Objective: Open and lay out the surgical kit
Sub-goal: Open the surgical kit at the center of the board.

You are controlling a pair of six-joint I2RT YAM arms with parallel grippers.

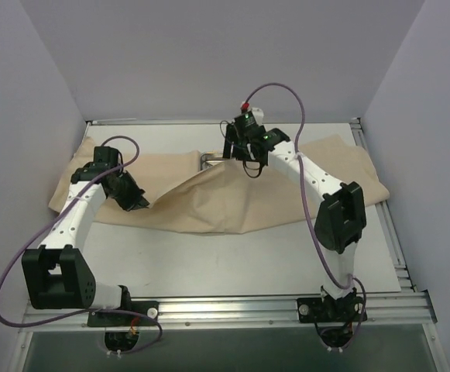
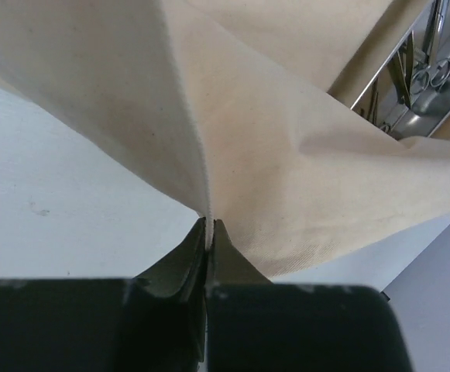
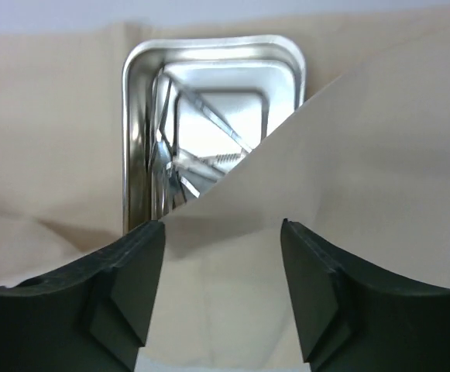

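The beige cloth wrap (image 1: 232, 198) lies spread across the table, one flap still draped over most of the steel tray (image 1: 209, 160). My left gripper (image 1: 135, 200) is shut on the wrap's edge (image 2: 204, 203) and holds it lifted at the left. My right gripper (image 1: 236, 153) is open and empty, hovering over the flap (image 3: 348, 155) at the tray's near side. The right wrist view shows the shiny tray (image 3: 213, 58) half uncovered with slim steel instruments (image 3: 178, 167) inside. The left wrist view shows ring-handled instruments (image 2: 426, 74) in the tray.
The white table surface (image 1: 232, 256) shows in front of the wrap. Aluminium rails (image 1: 232, 310) run along the near edge, and grey walls close in on three sides.
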